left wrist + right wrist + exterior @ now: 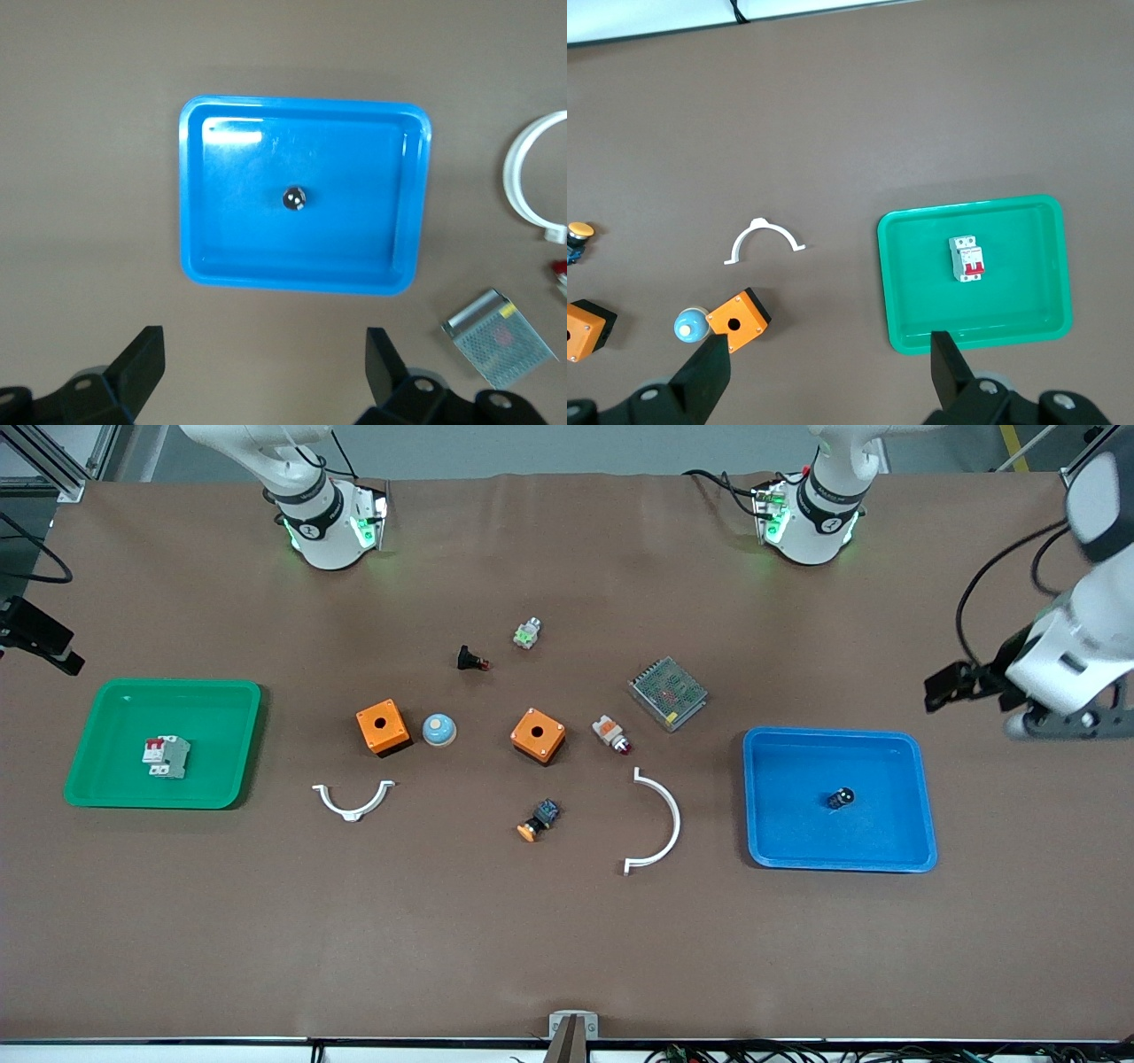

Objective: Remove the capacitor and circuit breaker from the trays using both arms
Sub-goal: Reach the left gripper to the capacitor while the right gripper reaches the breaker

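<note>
Black fingers of the left gripper (264, 372) stand wide apart with nothing between them, high in the air just off the blue tray (197, 186), at the left arm's end of the table; the capacitor (294, 197) stands upright near the middle of that tray, its shiny top up, clear of every wall. In the right wrist view the right gripper (829, 372) is likewise spread and empty, hanging high by the rim of the green tray (890, 292); the circuit breaker (966, 258) lies flat inside, roughly central, its red levers at one end.

Outward from the trays, between them on the brown table (567, 939), lie two orange boxes (383, 726), a blue dome button (438, 730), two white curved brackets (353, 801), a mesh-covered power supply (668, 693), a red-tipped indicator lamp (611, 734) and a few small push-buttons.

Judging by this, the task is at its start: both parts sit in their trays, untouched; the approach is the step in hand. Next, each arm would need to centre over its part and descend; the capacitor is tiny and round, so the left fingers must straddle it squarely or it may roll; the breaker wants a grip across its narrow sides.
</note>
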